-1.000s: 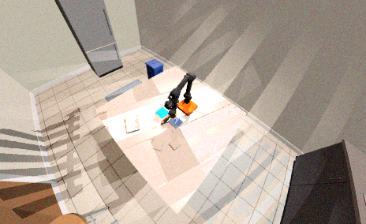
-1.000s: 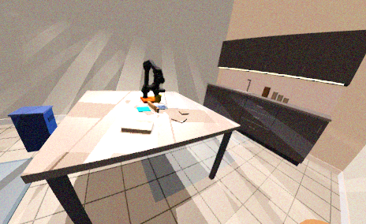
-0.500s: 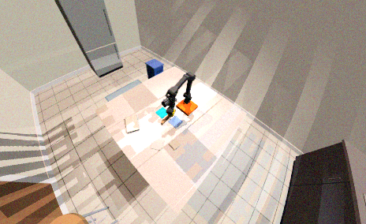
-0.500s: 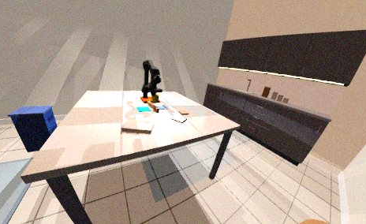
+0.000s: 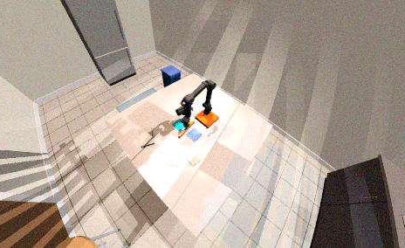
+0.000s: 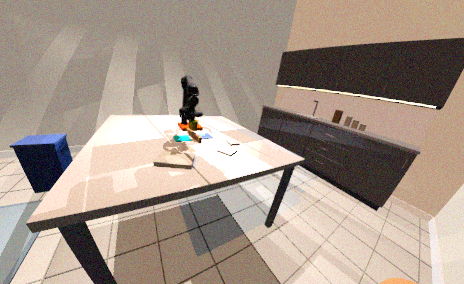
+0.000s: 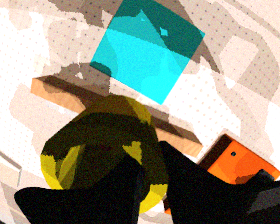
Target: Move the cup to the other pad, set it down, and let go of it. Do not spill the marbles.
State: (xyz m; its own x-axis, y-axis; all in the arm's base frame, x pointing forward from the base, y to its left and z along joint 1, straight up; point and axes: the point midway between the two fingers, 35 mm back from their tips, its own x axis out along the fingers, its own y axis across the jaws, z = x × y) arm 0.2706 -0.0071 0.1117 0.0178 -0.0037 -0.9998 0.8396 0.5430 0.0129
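My gripper (image 5: 187, 121) (image 6: 194, 120) (image 7: 151, 145) is shut on the yellow cup (image 5: 188, 124) (image 6: 193, 125) (image 7: 102, 137). The cup is held up above the table and covers the middle of the wooden bar in the wrist view. The inside of the cup is dark and I cannot make out the marbles. The cyan pad (image 5: 179, 125) (image 6: 183, 138) (image 7: 156, 75) lies on the far side of the bar in the wrist view, with nothing on it. The blue pad (image 5: 195, 134) (image 6: 207, 136) lies on the bar's other side and is not visible in the wrist view.
The low wooden bar (image 5: 182, 134) (image 6: 195, 136) (image 7: 56, 93) stands between the two pads. The orange base plate (image 5: 209, 120) (image 6: 183, 126) (image 7: 241, 162) is under the arm. A beige slab (image 5: 146, 138) (image 6: 173, 161) and thin flat pieces lie farther out on the table.
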